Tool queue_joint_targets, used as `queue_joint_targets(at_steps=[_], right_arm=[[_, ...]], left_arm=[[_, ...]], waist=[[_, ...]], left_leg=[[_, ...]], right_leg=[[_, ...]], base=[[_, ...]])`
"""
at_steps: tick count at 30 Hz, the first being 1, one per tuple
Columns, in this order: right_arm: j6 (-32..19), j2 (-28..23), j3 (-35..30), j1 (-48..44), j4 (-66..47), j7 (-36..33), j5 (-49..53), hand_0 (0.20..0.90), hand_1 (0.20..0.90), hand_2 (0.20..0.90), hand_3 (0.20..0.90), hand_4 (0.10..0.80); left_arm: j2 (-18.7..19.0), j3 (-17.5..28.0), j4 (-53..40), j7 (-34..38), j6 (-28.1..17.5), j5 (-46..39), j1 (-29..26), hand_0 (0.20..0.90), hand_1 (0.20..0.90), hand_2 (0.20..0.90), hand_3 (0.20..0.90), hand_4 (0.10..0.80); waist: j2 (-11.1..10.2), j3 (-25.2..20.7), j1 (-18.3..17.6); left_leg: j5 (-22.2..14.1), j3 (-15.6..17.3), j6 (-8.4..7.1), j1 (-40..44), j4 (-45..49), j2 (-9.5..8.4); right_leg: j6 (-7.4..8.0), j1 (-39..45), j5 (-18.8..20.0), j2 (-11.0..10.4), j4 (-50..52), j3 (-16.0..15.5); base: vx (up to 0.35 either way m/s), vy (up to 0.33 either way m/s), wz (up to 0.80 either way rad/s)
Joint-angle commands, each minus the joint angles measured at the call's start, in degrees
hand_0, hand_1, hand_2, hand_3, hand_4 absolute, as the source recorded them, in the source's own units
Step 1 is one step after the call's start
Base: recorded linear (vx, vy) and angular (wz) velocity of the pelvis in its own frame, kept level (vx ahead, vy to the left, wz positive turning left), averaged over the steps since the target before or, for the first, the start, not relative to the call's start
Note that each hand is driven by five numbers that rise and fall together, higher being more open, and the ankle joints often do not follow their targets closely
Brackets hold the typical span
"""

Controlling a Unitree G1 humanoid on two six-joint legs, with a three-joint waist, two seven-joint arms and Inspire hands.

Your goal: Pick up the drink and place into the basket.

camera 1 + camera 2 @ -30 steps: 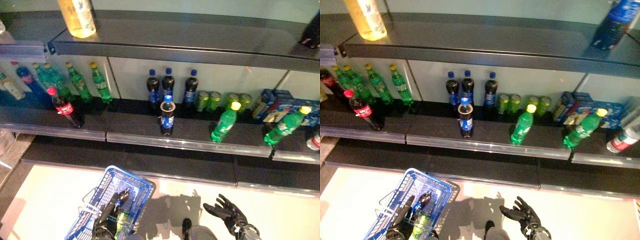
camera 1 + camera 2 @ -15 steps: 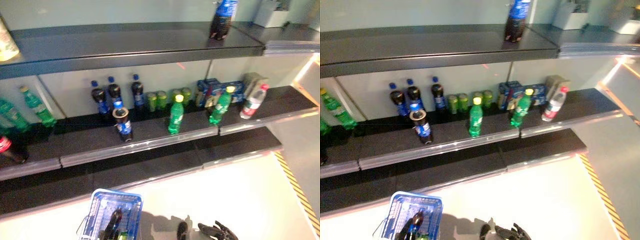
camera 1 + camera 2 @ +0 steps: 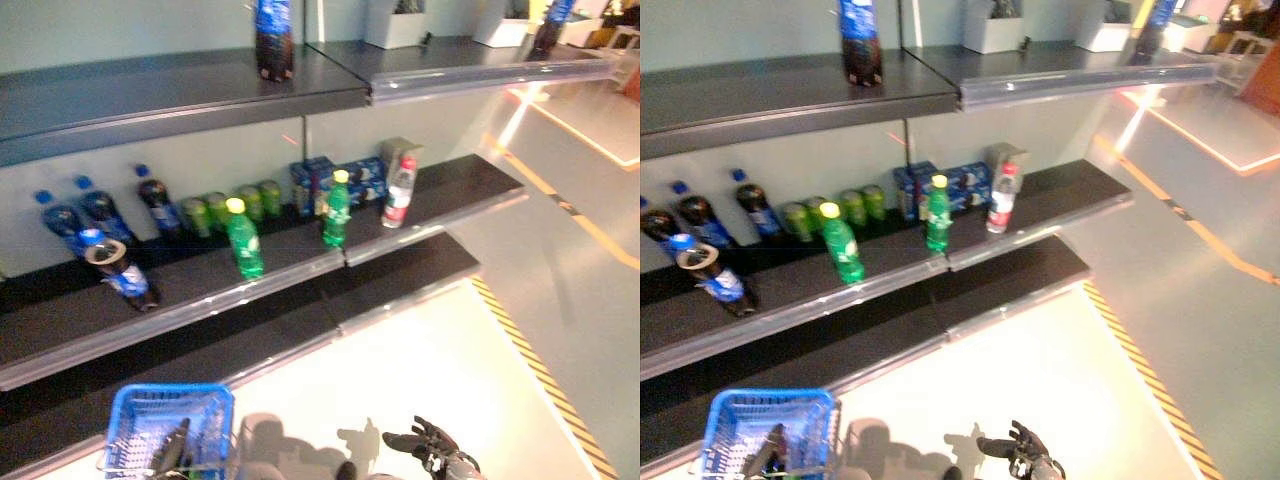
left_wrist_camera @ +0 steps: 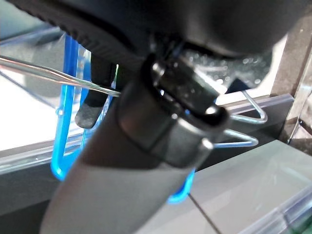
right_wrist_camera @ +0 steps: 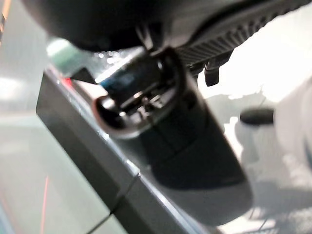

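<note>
My left hand (image 4: 95,97) is shut on the thin wire handles (image 4: 58,75) of the blue basket (image 3: 135,410), which hangs low at the left in front of the shelves. Something dark lies in the basket; I cannot tell what. My right hand (image 3: 432,450) is low at the right, open and empty, fingers spread above the pale floor. Drinks stand on the middle shelf (image 3: 300,265): two green bottles (image 3: 243,238), a tilted dark bottle with a blue label (image 3: 120,272), a clear bottle with a red cap (image 3: 398,192) and green cans (image 3: 232,203).
A dark bottle with a blue label (image 3: 273,38) stands on the top shelf. Blue boxes (image 3: 330,180) sit behind the green bottles. A lower black shelf (image 3: 400,285) juts out near the floor. Yellow-black floor tape (image 3: 540,375) runs along the right, with open floor beyond.
The whole picture has swung to the right, so the camera moved and the shelves slid left in view. The blue basket stays in my left hand. My right hand stays low and open.
</note>
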Motion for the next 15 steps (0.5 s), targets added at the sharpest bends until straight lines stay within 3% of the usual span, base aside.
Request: queue_joint_targets(at_steps=[1, 4, 7, 8, 10, 11, 12, 13, 14, 15], right_arm=[[-1.53, -1.98, 0.38, -3.64, -3.13, 0.60, 0.28, 0.900, 0.900, 0.900, 0.900, 0.800], [-1.43, -1.21, 1.85, -4.38, -2.90, -0.31, -0.25, 0.900, 0.900, 0.900, 0.900, 0.800], [-0.68, -0.61, 2.38, -4.04, -4.38, -1.39, -0.84, 0.900, 0.900, 0.900, 0.900, 0.800], [-0.36, -0.35, 2.68, -3.49, -5.59, -1.99, -0.92, 0.900, 0.900, 0.900, 0.900, 0.800], [-0.06, -0.07, 2.86, -3.16, -6.20, -2.24, -0.97, 0.900, 0.900, 0.900, 0.900, 0.800], [1.16, 1.12, 3.57, -3.95, -5.02, -2.68, 0.19, 0.900, 0.900, 0.900, 0.900, 0.800], [1.15, 1.17, 3.58, -3.98, -5.00, -2.69, 0.19, 0.900, 0.900, 0.900, 0.900, 0.800], [1.64, 1.79, 3.67, -4.34, -3.84, -2.41, 0.16, 0.900, 0.900, 0.900, 0.900, 0.800], [0.80, 2.67, 3.92, -4.55, -2.66, -0.95, -1.16, 0.900, 0.900, 0.900, 0.900, 0.800], [0.49, 2.75, 4.03, -4.46, -2.50, -0.43, -1.58, 0.900, 0.900, 0.900, 0.900, 0.800]], left_arm=[[-1.14, -3.81, -4.12, -4.18, -4.18, 3.58, 3.05, 0.300, 0.300, 0.300, 0.200, 0.100], [-1.19, -3.25, -2.50, -3.95, -4.52, 4.53, 3.43, 0.300, 0.300, 0.300, 0.200, 0.100], [-1.28, -2.57, -1.91, -4.10, -5.00, 4.27, 3.44, 0.300, 0.300, 0.300, 0.200, 0.100], [-1.06, -1.98, -1.89, -3.58, -4.94, 4.42, 3.33, 0.300, 0.300, 0.300, 0.200, 0.100], [-0.82, -1.91, -2.02, -3.01, -4.92, 4.49, 3.39, 0.300, 0.300, 0.300, 0.200, 0.100], [-0.32, -0.65, -2.20, -0.20, -4.93, 4.89, 3.12, 0.300, 0.300, 0.300, 0.200, 0.100], [-0.30, -0.63, -2.23, -0.14, -4.91, 4.93, 3.11, 0.300, 0.300, 0.300, 0.200, 0.100], [-0.25, 0.69, -1.72, 0.10, -5.15, 4.65, 2.97, 0.300, 0.300, 0.300, 0.200, 0.100], [0.33, 1.89, -0.99, -0.83, -5.27, 4.10, 2.48, 0.300, 0.300, 0.300, 0.200, 0.100], [0.49, 2.10, -0.84, -1.25, -5.22, 4.05, 2.40, 0.300, 0.300, 0.300, 0.200, 0.100]], waist=[[3.19, 1.58, 1.55], [5.22, 1.32, 3.70], [6.13, 1.09, 4.93], [5.74, 0.69, 4.97], [5.21, 0.24, 5.03], [4.09, -0.73, 6.06], [4.08, -0.69, 6.09], [2.90, -1.24, 6.71], [2.83, -1.62, 6.79], [2.98, -1.74, 6.69]], left_leg=[[2.19, 4.54, 6.37, -1.47, -12.19, -8.31], [6.53, 4.47, 5.14, -3.13, -22.81, -10.44], [10.04, 10.76, 4.34, -6.10, -27.65, -10.75], [9.05, 14.62, 4.10, -6.32, -28.51, -11.71], [7.90, 15.79, 4.63, -6.13, -28.57, -12.51], [4.88, 14.88, 7.51, -4.40, -27.95, -14.27], [4.82, 14.92, 7.54, -4.37, -27.93, -14.26], [1.76, 13.53, 9.48, -2.93, -28.02, -15.99], [1.77, 14.37, 11.91, -0.40, -29.95, -15.07], [1.61, 14.22, 12.21, 0.36, -30.43, -14.68]], right_leg=[[9.71, 6.25, 3.09, -0.45, -4.20, -1.12], [9.90, 7.99, 1.59, 3.14, -4.36, -0.68], [9.16, 10.10, -0.83, 5.80, -3.44, -1.79], [9.22, 11.51, -3.03, 6.89, -1.87, -2.78], [9.33, 11.63, -3.89, 7.25, -0.87, -3.19], [9.95, 11.90, -3.13, 8.38, 2.71, -4.20], [9.99, 11.93, -3.15, 8.37, 2.75, -4.16], [12.96, 12.84, 0.02, 7.92, 9.34, -3.67], [16.90, 10.17, 8.34, 7.97, 19.98, -4.25], [17.91, 9.18, 9.67, 7.95, 23.55, -4.24]], base=[[0.252, -0.134, -0.52], [0.436, -0.183, -0.50], [0.459, -0.168, -0.28], [0.499, -0.164, 0.01], [0.462, -0.144, -0.02], [0.373, -0.129, -0.13], [0.535, -0.114, -0.44], [0.387, -0.009, -0.38], [0.444, -0.016, -0.32], [0.365, -0.079, 0.10]])
